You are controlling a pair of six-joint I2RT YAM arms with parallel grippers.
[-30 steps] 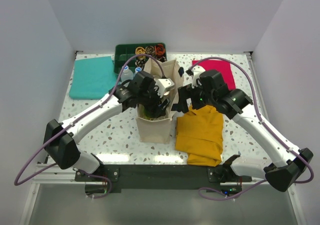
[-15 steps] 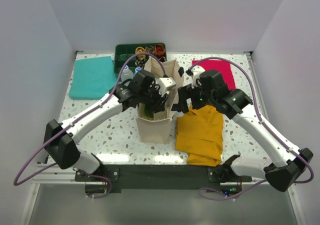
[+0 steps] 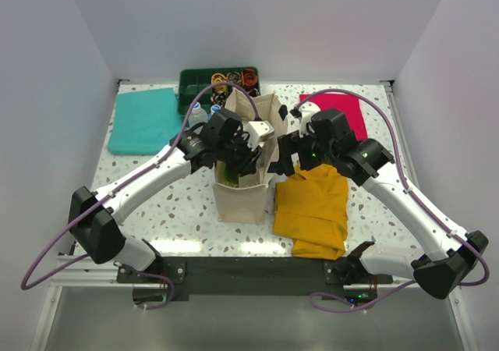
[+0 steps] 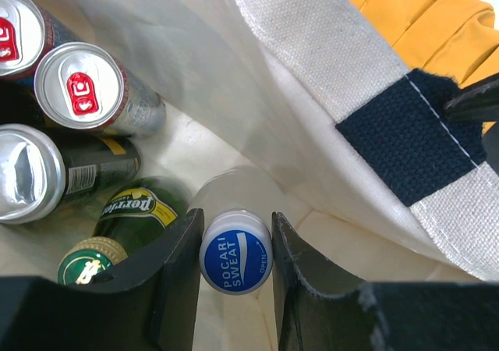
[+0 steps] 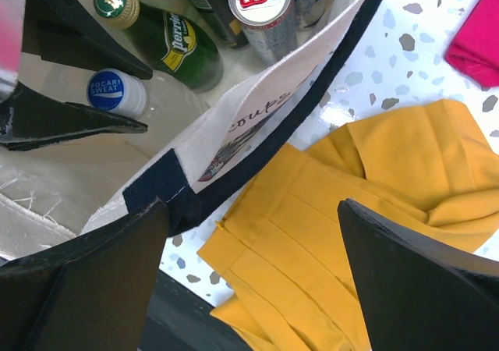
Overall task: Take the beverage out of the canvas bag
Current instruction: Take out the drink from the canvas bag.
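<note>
Inside the canvas bag (image 4: 327, 70), clamps left claw (image 4: 235, 238) on blue-capped bottle (image 4: 235, 253) beside one green bottle (image 4: 129, 210), three cans (image 4: 80, 85); holds right claw (image 5: 251, 210) wide.

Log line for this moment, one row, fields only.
left gripper: shut on Pocari Sweat bottle cap, inside canvas bag | right gripper: open, beside bag rim | bottle: not yet out of bag

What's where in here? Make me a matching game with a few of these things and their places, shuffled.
Things:
1. blue-capped bottle
2. green bottle
3. yellow cloth
4. teal cloth

Places:
A. far left of the table
B. inside the bag, not gripped
C. between the left gripper's fingers
D. on the table, right of the bag

Pairs: 1-C, 2-B, 3-D, 4-A
</note>
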